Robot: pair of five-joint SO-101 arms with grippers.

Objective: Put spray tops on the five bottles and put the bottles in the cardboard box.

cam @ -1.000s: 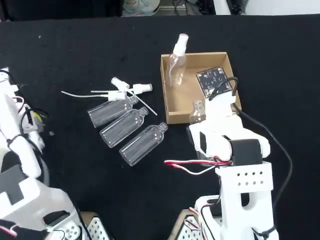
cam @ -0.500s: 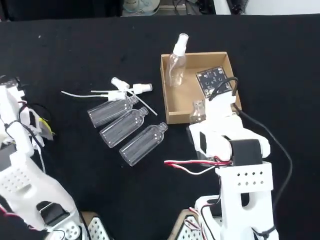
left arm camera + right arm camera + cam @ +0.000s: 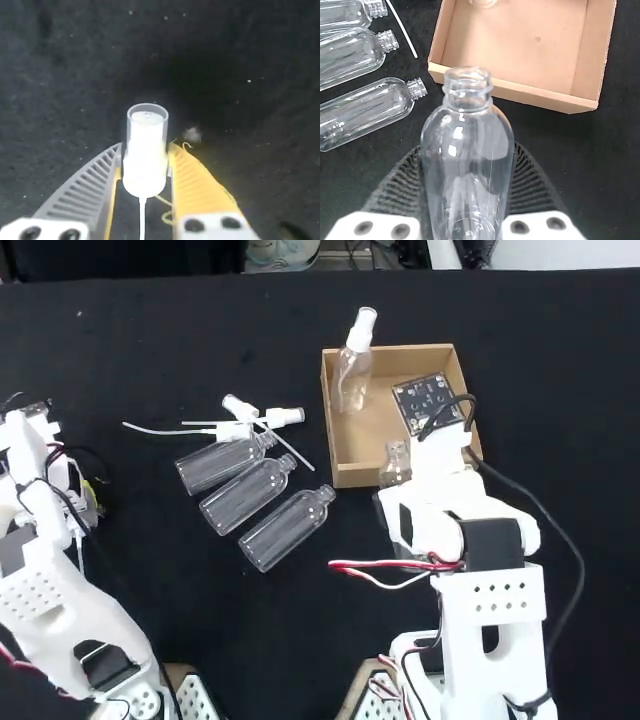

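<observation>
Clear plastic bottle (image 3: pixel 467 150), neck bare, is pinched in the right gripper (image 3: pixel 467 167) just in front of the cardboard box (image 3: pixel 345 472). The left gripper (image 3: pixel 145 165) is way off at the table's left edge, closed on a white spray top (image 3: pixel 146 130) with its dip tube hanging.

So I'd say we're mid-capping on bottle 2. 1 capped bottle (image 3: pixel 352 375) leans in the box, and 3 open bottles (image 3: pixel 247 495) lie by 3 loose spray tops (image 3: pixel 262 420).

Next up, probably: bring the 2 grippers together, thread the tube into the neck, seat the top straight.
</observation>
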